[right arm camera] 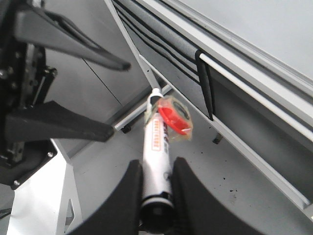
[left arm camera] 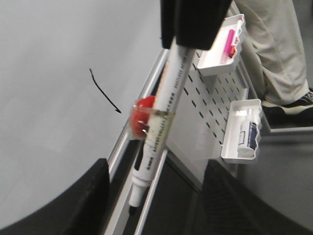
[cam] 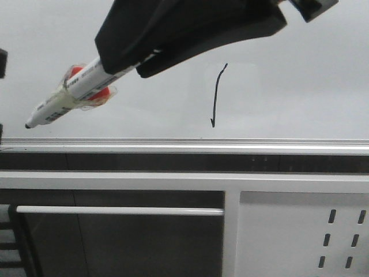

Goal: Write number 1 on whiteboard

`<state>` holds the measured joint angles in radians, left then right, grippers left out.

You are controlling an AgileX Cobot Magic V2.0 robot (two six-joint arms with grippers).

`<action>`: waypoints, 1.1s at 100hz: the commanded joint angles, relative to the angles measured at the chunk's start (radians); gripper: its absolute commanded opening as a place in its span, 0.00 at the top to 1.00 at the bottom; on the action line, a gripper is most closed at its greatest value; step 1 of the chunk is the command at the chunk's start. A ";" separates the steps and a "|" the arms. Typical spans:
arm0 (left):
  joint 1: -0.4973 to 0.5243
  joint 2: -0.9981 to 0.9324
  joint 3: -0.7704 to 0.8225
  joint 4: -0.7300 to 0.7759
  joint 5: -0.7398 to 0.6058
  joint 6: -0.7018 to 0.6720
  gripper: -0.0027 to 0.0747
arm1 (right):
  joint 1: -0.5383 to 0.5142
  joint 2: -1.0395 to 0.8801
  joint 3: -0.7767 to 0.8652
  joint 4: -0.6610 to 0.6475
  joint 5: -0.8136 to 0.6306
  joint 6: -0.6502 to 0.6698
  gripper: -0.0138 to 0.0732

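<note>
Nearest the front camera, the right gripper [right arm camera: 155,169] is clamped on the barrel of a white marker pen [cam: 69,95]. The pen is tilted, its black tip low and well to the left of the stroke. Whether the tip touches the board cannot be told. A red round piece [cam: 95,92] is bound to the barrel under clear tape. The barrel carries dark print and a red-lettered line in the right wrist view, none of it legible. The left gripper [left arm camera: 155,165] stands wide open and holds nothing, with the pen tip just short of the gap between its fingers. Behind, the number 1 [cam: 217,95] is a thin black, slightly curved stroke low on the whiteboard [cam: 300,86], a little right of centre. Its hooked lower end sits just above the silver edge rail [cam: 184,141]. Under the rail, a grey perforated panel [left arm camera: 205,98] carries two white trays [left arm camera: 242,129]. One holds a blue-labelled item with unreadable wording, the other a pink object.
</note>
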<state>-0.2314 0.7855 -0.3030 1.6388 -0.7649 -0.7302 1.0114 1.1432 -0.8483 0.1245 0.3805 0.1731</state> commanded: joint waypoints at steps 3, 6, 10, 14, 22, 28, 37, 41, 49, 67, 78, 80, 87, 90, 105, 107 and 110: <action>-0.089 0.051 -0.049 -0.046 0.089 0.015 0.48 | -0.019 -0.016 -0.037 0.001 -0.040 -0.003 0.90; -0.120 0.062 -0.059 -0.046 0.117 0.016 0.48 | -0.028 -0.016 -0.037 0.003 -0.024 0.000 0.90; -0.152 0.078 -0.072 -0.046 0.161 0.016 0.48 | -0.043 -0.020 -0.037 0.003 -0.007 0.022 0.90; -0.189 0.096 -0.089 -0.046 0.201 0.016 0.48 | -0.063 -0.022 -0.037 0.003 0.014 0.033 0.90; -0.251 0.126 -0.127 -0.046 0.286 0.016 0.48 | -0.094 -0.033 -0.037 0.003 0.045 0.033 0.90; -0.295 0.156 -0.152 -0.046 0.321 0.016 0.48 | -0.102 -0.045 -0.037 0.001 0.050 0.033 0.90; -0.346 0.205 -0.185 -0.046 0.330 0.016 0.48 | -0.101 -0.063 -0.037 -0.002 0.041 0.033 0.90; -0.365 0.235 -0.199 -0.046 0.341 0.016 0.48 | -0.101 -0.069 -0.037 -0.003 0.041 0.033 0.90; -0.395 0.290 -0.220 -0.046 0.391 0.016 0.48 | -0.101 -0.069 -0.037 -0.004 0.056 0.033 0.90; -0.450 0.352 -0.274 -0.046 0.455 0.016 0.48 | -0.101 -0.069 -0.037 -0.006 0.079 0.033 0.90; -0.467 0.357 -0.297 -0.046 0.486 0.016 0.53 | -0.101 -0.069 -0.037 -0.008 0.078 0.033 0.90; -0.467 0.357 -0.297 -0.046 0.486 0.016 0.54 | -0.101 -0.069 -0.037 -0.008 0.077 0.033 0.90; -0.467 0.357 -0.299 -0.046 0.480 0.016 0.56 | -0.101 -0.069 -0.037 -0.008 0.069 0.033 0.90; -0.467 0.357 -0.299 -0.046 0.476 0.016 0.56 | -0.101 -0.069 -0.037 -0.008 0.064 0.033 0.90; -0.467 0.357 -0.299 -0.046 0.458 0.016 0.56 | -0.101 -0.069 -0.037 -0.008 0.046 0.033 0.90; -0.467 0.357 -0.299 -0.046 0.458 0.016 0.56 | -0.101 -0.069 -0.037 -0.008 0.046 0.033 0.90; -0.467 0.357 -0.299 -0.046 0.458 0.016 0.56 | -0.101 -0.069 -0.037 -0.008 0.046 0.033 0.90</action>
<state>-0.6911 1.1553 -0.5679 1.6388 -0.2931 -0.7110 0.9175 1.0973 -0.8504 0.1261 0.5024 0.2086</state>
